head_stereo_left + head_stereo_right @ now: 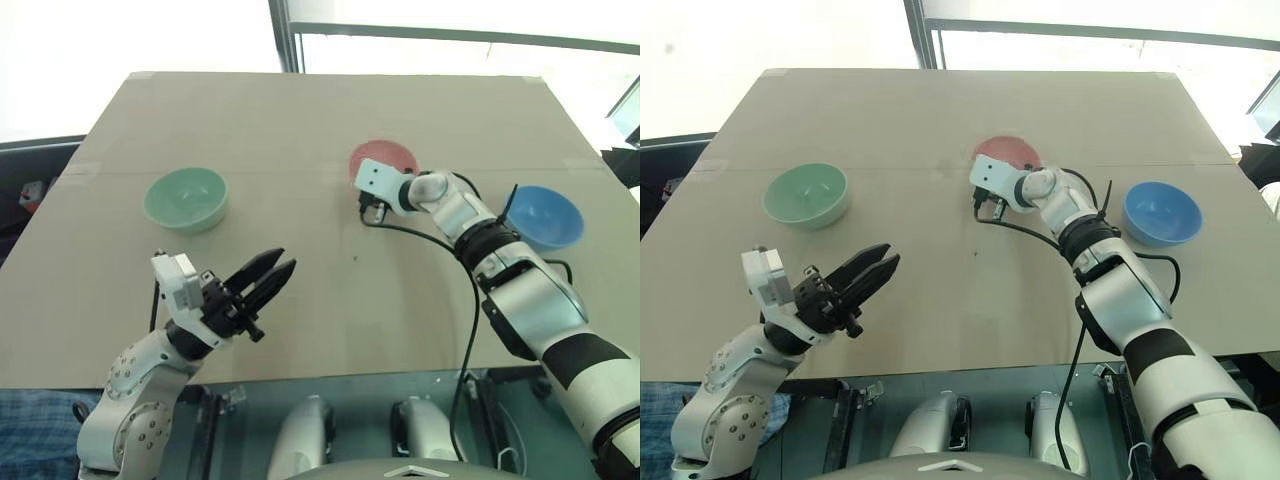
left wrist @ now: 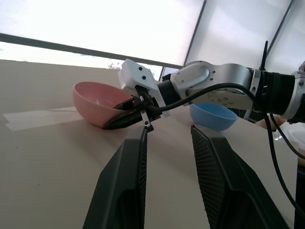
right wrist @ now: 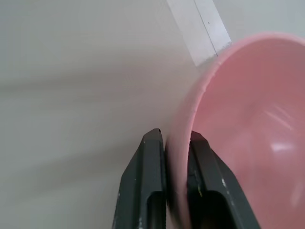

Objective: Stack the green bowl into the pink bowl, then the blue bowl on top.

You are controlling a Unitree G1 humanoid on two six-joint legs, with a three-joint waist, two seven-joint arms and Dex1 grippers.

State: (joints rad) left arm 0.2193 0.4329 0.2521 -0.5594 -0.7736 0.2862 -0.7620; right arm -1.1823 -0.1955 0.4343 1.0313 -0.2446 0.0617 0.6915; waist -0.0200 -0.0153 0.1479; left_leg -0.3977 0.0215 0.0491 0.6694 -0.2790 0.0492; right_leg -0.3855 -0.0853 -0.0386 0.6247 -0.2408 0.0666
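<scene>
Pink bowl (image 3: 248, 124) is sitting upright on the brown tabletop (image 1: 300, 120), toward the far middle, and the right gripper (image 3: 177, 143) is pinching its near wall. In the right wrist view one black finger is pressing on the outside of the rim and the other on the inside, with the thin pink wall squeezed between them, so the right fingers (image 3: 147, 162) are closing tightly on this bowl. The left wrist view is showing the same grip from the side: the bowl is resting on the tabletop with the right arm reaching across to it and a black cable (image 1: 470, 300) trailing from the wrist.

Green bowl (image 1: 186, 198) is standing upright on the left part of the tabletop, well apart from the pink bowl and from both grippers. Blue bowl (image 1: 1161, 212) is standing upright on the right side, just beside the right forearm, and nothing is gripping it.

Left gripper (image 1: 272, 272) is hovering above the near left part of the tabletop, pointing forward and to the right, between the green bowl and the near edge. Its fingers (image 2: 128, 181) are standing partly apart with a clear gap between them and are holding nothing.

A pale strip of tape (image 3: 205, 28) is lying across the tabletop near the pink bowl.
</scene>
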